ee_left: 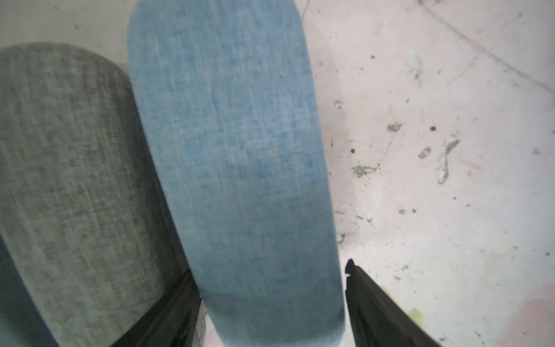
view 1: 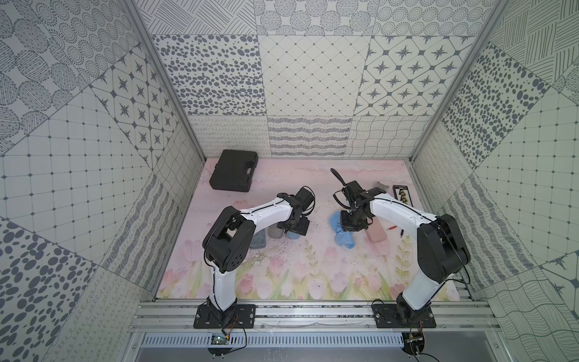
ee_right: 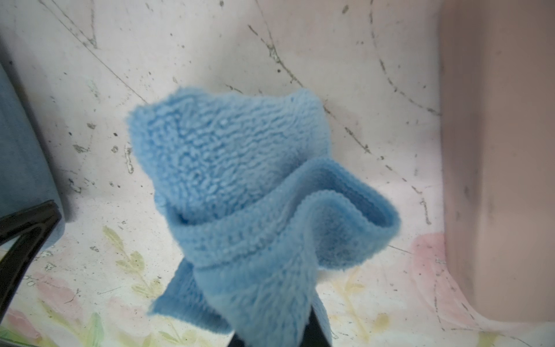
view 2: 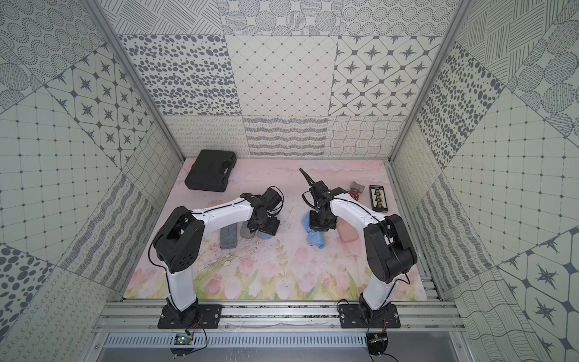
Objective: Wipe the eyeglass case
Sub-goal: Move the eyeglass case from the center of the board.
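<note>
Containers first: the black hard case [view 1: 233, 170] at the back left of the mat [view 1: 282, 282] is closed, so can't see inside. On the right side, a flat black pack [view 1: 402, 196] holds a row of small yellowish bits, too small to ID. All the glasses cases are shut too.

The blue eyeglass case [ee_left: 228, 150] lies on the mat left of centre, right beside a grey case [ee_left: 69, 180], w/ a darker grey case [view 2: 228, 236] just past that. The left gripper [ee_left: 269, 266] straddles the blue one, jaws part open. One finger [ee_left: 375, 306] has a sliver of gap to its side, the other sits btw blue and grey.

The right gripper [ee_right: 276, 333] is clamped on a bunched blue cloth [ee_right: 240, 180], which sits btw the blue case and a pink case [ee_right: 498, 150], touching neither.
</note>
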